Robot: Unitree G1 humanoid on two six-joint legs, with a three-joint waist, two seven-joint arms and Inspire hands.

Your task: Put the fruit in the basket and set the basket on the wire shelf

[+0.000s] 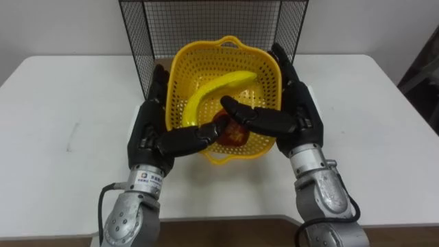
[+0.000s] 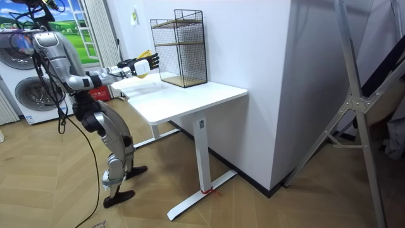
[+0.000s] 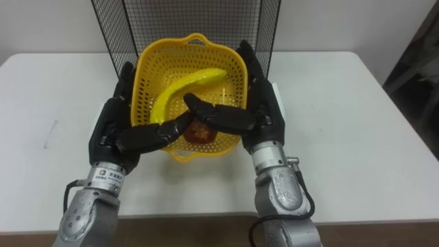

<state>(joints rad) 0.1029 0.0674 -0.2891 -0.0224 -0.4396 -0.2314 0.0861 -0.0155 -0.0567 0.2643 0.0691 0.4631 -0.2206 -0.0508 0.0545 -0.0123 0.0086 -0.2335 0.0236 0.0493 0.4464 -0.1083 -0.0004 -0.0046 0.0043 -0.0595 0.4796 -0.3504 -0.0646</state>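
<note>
The yellow perforated plastic basket (image 1: 269, 77) is held above the smooth white table (image 1: 68, 103), just before the black wire shelf (image 1: 206, 20). It holds a curved banana (image 1: 219, 88) and a round red fruit (image 1: 232, 135). The left hand (image 1: 147, 130) and right hand (image 1: 302, 110) press straight fingers flat against its sides, thumbs reaching over the rim.

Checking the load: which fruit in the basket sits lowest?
The round red fruit, on the floor of the yellow plastic basket; the long yellow banana leans across higher.

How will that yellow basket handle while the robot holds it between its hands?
Probably light and a bit flexible: the basket looks like perforated plastic, so its walls may bow where the left hand and right hand press with straight fingers. The banana and a red fruit lie loose inside, so they could slide or roll if it tilts.
</note>
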